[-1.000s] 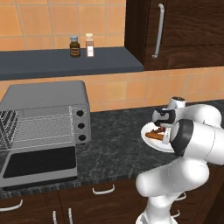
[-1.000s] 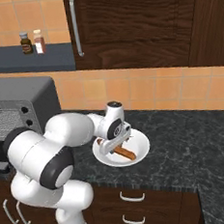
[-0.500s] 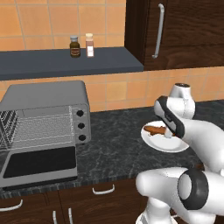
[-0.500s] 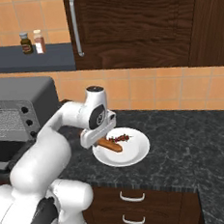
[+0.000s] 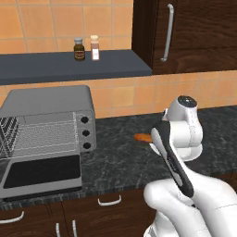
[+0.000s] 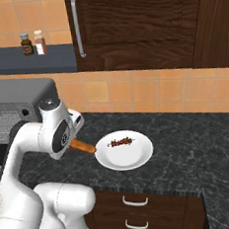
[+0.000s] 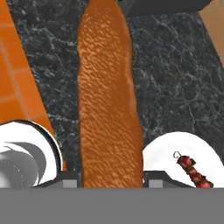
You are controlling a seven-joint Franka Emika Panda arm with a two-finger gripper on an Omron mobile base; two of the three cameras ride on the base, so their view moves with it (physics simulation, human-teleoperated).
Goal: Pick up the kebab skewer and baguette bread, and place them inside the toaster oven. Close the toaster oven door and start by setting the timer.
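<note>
- A dark speckled stone counter (image 6: 197, 128) runs along an orange tiled wall, with dark wood cabinets (image 6: 142, 24) above it.
- The toaster oven (image 5: 46, 125), a grey metal box, stands at the counter's left end. Three black knobs line its right side and a wire rack shows inside.
- The toaster oven door (image 5: 41, 172) is folded down flat in front of the oven, its dark glass facing up.
- The white robot arm (image 6: 35, 144) reaches over the counter between the oven and a round white plate (image 6: 140, 156).
- The baguette bread (image 7: 109, 96), a long orange-brown loaf, is lifted off the plate above the counter, just left of the plate in the right base view.
- The gripper (image 7: 110, 178) seems clamped on the loaf's middle, a finger tip at each side, though the contact itself is hidden low in the hand view.
- The kebab skewer (image 6: 121, 142) lies on the plate, a short stick of dark red chunks.
- Two small spice jars (image 5: 87, 48) stand on a dark shelf above the oven.
</note>
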